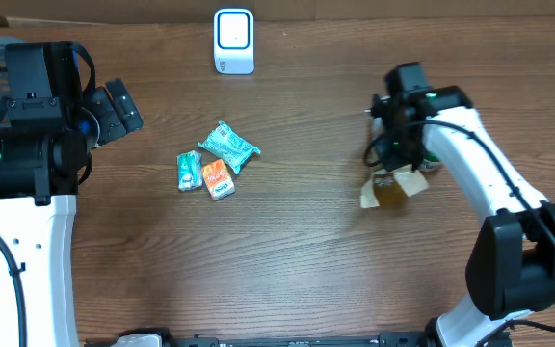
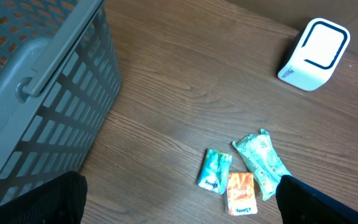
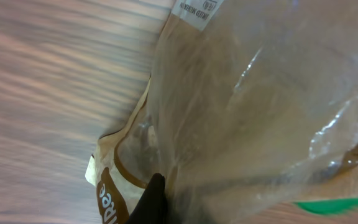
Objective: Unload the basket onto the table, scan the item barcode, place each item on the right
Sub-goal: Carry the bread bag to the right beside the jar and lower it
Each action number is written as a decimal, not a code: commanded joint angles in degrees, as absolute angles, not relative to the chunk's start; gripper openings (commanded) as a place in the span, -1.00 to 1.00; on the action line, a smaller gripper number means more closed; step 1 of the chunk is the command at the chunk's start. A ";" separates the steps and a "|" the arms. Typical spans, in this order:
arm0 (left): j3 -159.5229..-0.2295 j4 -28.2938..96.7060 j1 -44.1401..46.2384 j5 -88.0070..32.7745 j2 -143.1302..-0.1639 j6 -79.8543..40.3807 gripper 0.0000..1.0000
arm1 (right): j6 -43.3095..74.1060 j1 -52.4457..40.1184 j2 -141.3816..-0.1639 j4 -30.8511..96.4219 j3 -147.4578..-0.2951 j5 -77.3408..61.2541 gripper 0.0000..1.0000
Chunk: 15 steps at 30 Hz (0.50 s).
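Pinching a clear brown packet (image 1: pixel 389 191) over the table's right side, the right gripper (image 1: pixel 394 172) was shut on it. The scanner (image 1: pixel 233 40) sat well apart, so the scan wasn't done yet. The left gripper (image 1: pixel 123 106) hung spread, empty.

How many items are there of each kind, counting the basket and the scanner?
Small packets: 3 (green packet, orange packet, teal packet)
Bags: 1 (clear brown bag, in the right gripper)
Scanners: 1 (white scanner)
Baskets: 1 (grey basket)
Cans: 1 (green can)
Total: 7
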<state>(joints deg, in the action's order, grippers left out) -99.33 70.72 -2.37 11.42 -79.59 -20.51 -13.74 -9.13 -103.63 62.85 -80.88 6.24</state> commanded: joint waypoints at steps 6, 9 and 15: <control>-99.79 70.52 -2.61 12.03 -78.76 -19.27 0.99 | -13.52 -2.15 -103.53 62.85 -80.68 10.57 -0.92; -99.79 70.52 -2.61 12.03 -78.76 -19.27 0.99 | -13.50 -0.56 -103.53 62.41 -80.68 12.08 -0.86; -99.79 70.52 -2.61 12.03 -78.76 -19.27 0.99 | -13.47 1.30 -103.53 60.86 -80.75 8.27 0.46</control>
<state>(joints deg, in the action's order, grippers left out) -99.33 70.72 -2.37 11.42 -79.59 -20.51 -13.54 0.73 -103.63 61.10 -80.88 9.85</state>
